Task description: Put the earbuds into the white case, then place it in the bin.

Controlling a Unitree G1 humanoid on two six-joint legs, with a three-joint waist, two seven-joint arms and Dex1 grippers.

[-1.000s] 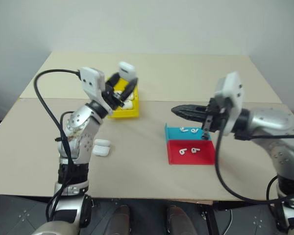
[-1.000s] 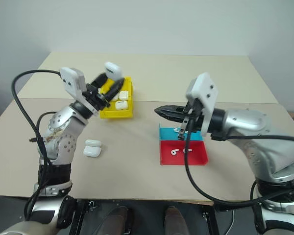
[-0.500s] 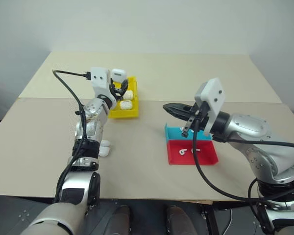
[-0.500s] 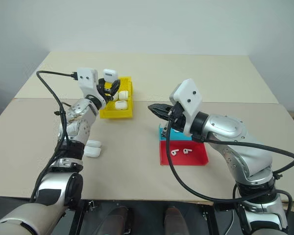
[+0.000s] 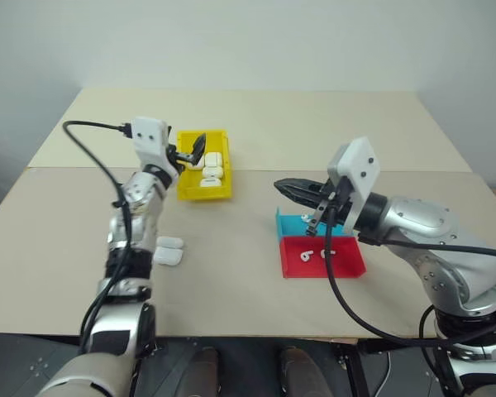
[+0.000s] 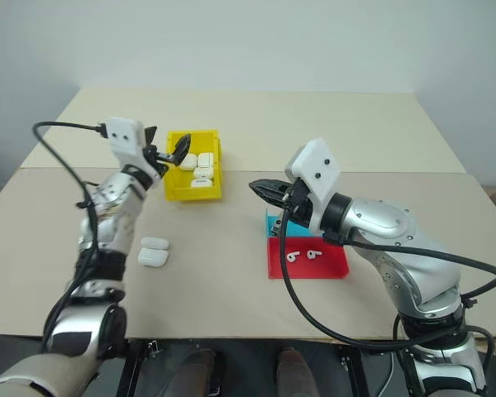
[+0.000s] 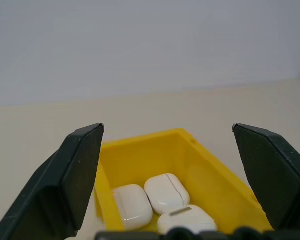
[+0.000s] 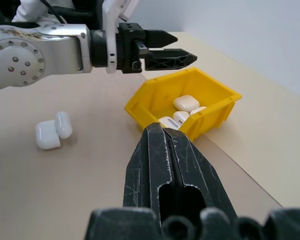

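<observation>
Hovering at the near-left rim of the bin, the left gripper has its fingers spread wide and holds nothing. White cases lie inside the bin, just beyond and below the fingertips. One open case rests on the table beside the left arm, nearer to it than to the right. The right gripper is fully closed and empty, above the trays with the earbuds.

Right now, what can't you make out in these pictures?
- Yellow bin: exact case count; head views too small, left wrist view cut off by its edge.
- Blue tray: contents hidden by the right claw.
</observation>
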